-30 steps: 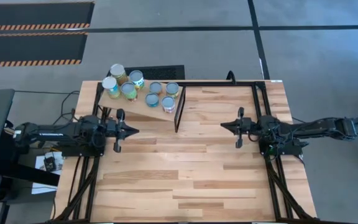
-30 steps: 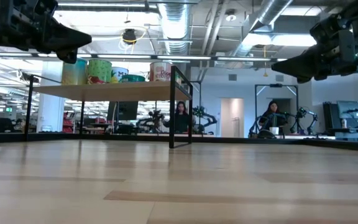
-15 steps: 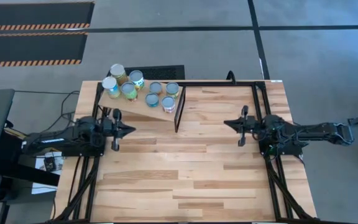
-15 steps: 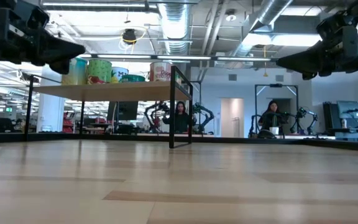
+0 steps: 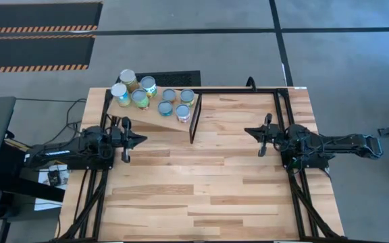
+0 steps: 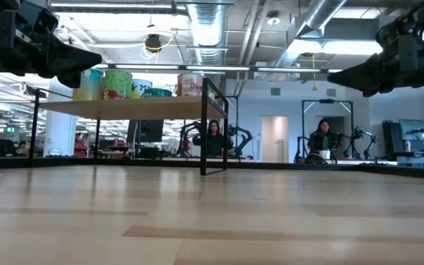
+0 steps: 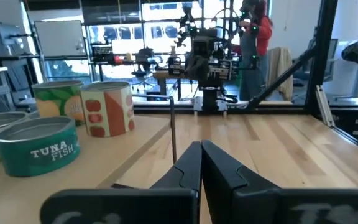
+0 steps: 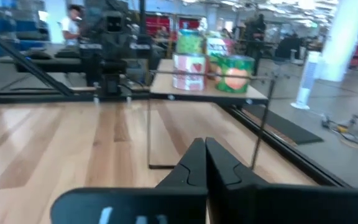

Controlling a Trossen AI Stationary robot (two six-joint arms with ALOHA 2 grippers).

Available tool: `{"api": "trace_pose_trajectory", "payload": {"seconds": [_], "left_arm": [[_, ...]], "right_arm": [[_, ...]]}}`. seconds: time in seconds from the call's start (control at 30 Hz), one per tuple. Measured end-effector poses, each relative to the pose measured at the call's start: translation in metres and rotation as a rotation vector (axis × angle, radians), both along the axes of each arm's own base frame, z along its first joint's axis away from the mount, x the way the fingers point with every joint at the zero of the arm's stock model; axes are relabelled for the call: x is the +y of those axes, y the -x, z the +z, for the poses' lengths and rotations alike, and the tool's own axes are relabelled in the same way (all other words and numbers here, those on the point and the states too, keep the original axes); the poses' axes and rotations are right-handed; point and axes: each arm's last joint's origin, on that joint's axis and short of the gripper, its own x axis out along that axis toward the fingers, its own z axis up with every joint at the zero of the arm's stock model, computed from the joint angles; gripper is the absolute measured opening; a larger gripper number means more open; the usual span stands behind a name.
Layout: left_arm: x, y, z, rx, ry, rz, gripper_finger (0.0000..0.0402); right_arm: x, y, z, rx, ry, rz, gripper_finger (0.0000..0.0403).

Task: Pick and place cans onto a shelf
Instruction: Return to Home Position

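Several cans [image 5: 152,96] stand upright on the slanted light wood shelf [image 5: 171,119] at the table's far left; they also show in the low view [image 6: 116,84], the left wrist view [image 7: 107,107] and the right wrist view [image 8: 210,63]. My left gripper [image 5: 143,139] is shut and empty, above the table just near of the shelf. My right gripper [image 5: 247,132] is shut and empty, above the table's right half, pointing toward the left gripper.
The shelf's thin black frame post [image 5: 194,121] stands at its right end. A black frame rail [image 5: 242,90] runs along the table's far edge. Bare wooden tabletop [image 5: 194,182] lies between and near of the arms. People show in the room beyond [image 6: 321,140].
My left arm has drawn back toward the table's left edge and slightly toward the far edge. My right arm has drawn back a little toward the table's right edge. Both grippers stay shut. The cans have not moved.
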Motion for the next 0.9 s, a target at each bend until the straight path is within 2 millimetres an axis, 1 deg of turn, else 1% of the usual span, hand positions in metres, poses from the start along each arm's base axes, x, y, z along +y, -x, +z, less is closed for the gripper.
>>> {"api": "trace_pose_trajectory", "payload": {"seconds": [0.1, 0.23, 0.43, 0.63, 0.9], "left_arm": [[0.000, 0.000, 0.000, 0.000, 0.004, 0.015, 0.0000], [0.002, 0.000, -0.002, 0.014, 0.010, 0.083, 0.0000], [0.003, 0.000, -0.002, 0.016, -0.017, 0.090, 0.0000], [0.003, 0.000, -0.002, 0.016, -0.019, 0.089, 0.0000], [0.003, 0.000, -0.002, 0.017, -0.019, 0.088, 0.0000]], "right_arm": [[-0.001, 0.000, -0.002, 0.018, -0.025, -0.032, 0.0008], [-0.001, 0.000, -0.005, 0.044, -0.043, -0.042, 0.0018], [-0.001, 0.001, -0.009, 0.059, -0.096, -0.044, 0.0033], [-0.002, 0.001, -0.011, 0.078, -0.125, -0.066, 0.0031], [-0.001, 0.002, -0.020, 0.163, -0.135, -0.071, 0.0027]]}}
